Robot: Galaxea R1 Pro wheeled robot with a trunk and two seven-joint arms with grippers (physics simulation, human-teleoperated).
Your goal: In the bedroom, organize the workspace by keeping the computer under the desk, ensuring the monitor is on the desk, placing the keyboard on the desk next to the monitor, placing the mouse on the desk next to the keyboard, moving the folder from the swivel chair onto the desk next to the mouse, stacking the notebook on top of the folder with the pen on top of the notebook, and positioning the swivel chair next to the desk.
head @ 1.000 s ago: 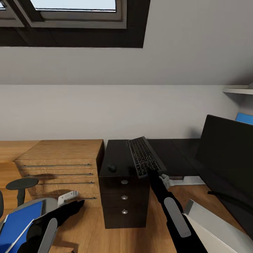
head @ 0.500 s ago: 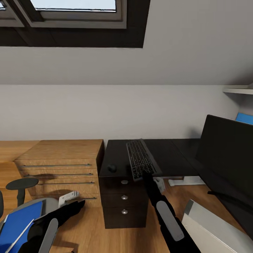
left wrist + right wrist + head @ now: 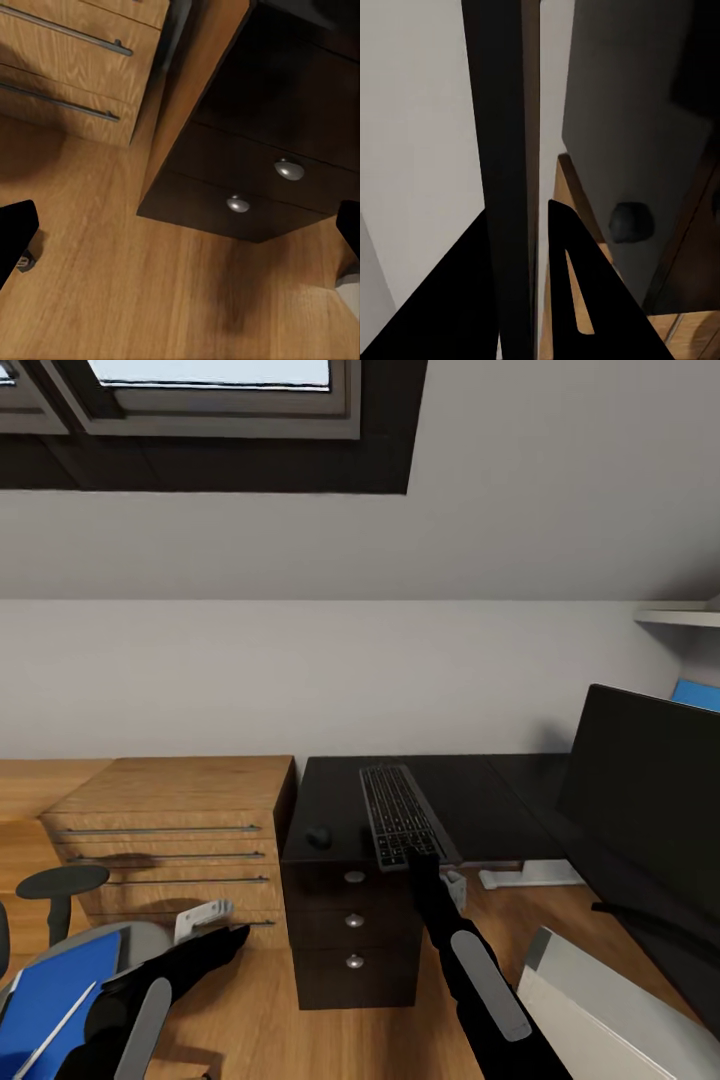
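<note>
— Table [image 3: 480, 800] and monitor [image 3: 640, 800]?
— Black table; the monitor stands at its right.
— Keyboard [image 3: 400, 815]?
— Over the table's drawer end, the right gripper's [image 3: 418, 857] jaws clamped on its near edge.
— Mouse [image 3: 318, 837]?
— On the table, left of the keyboard.
— Left gripper [image 3: 180, 247]?
— Jaws apart, over the floor.

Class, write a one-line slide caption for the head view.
Right gripper holds the keyboard at its near end over the black desk, beside the mouse and the monitor.
</note>
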